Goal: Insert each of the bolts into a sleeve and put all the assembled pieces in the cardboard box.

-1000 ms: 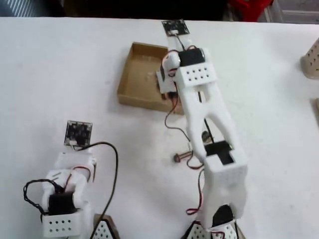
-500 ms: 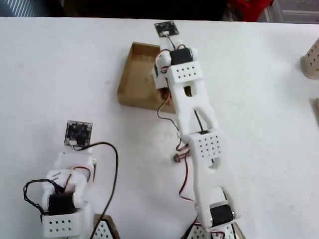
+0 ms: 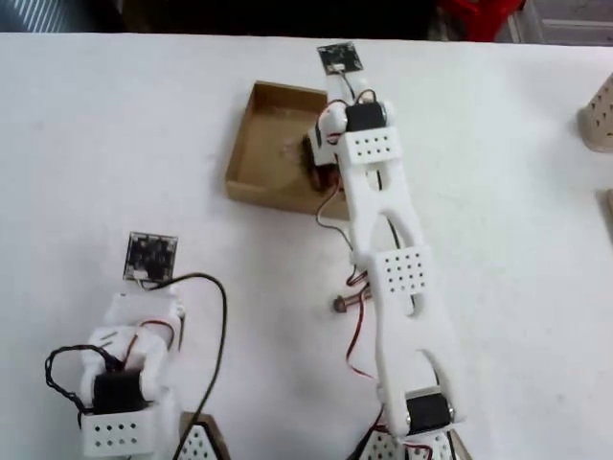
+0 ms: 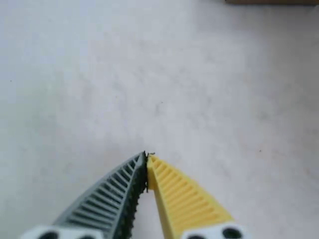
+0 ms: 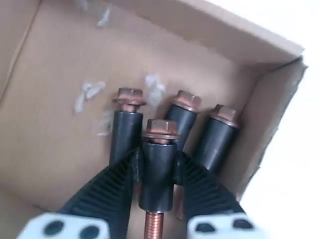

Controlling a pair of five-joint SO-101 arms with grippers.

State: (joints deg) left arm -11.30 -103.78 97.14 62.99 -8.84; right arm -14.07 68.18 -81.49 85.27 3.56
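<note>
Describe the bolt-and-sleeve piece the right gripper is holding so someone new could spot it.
Start at the cardboard box on the white table. Near one corner are four copper-headed bolts in black sleeves. The held piece is the one clamped in the right gripper, bare threads sticking out of its sleeve; the other three lie loose on the box floor.

White desk [image 3: 115, 125], matte and evenly lit; dark strip [image 3: 239, 14] beyond its far edge, red object [image 3: 479, 14] toward the far right corner, pale slats [image 3: 38, 14] at far left, beige perforated object [image 3: 599, 115] at right edge.
</note>
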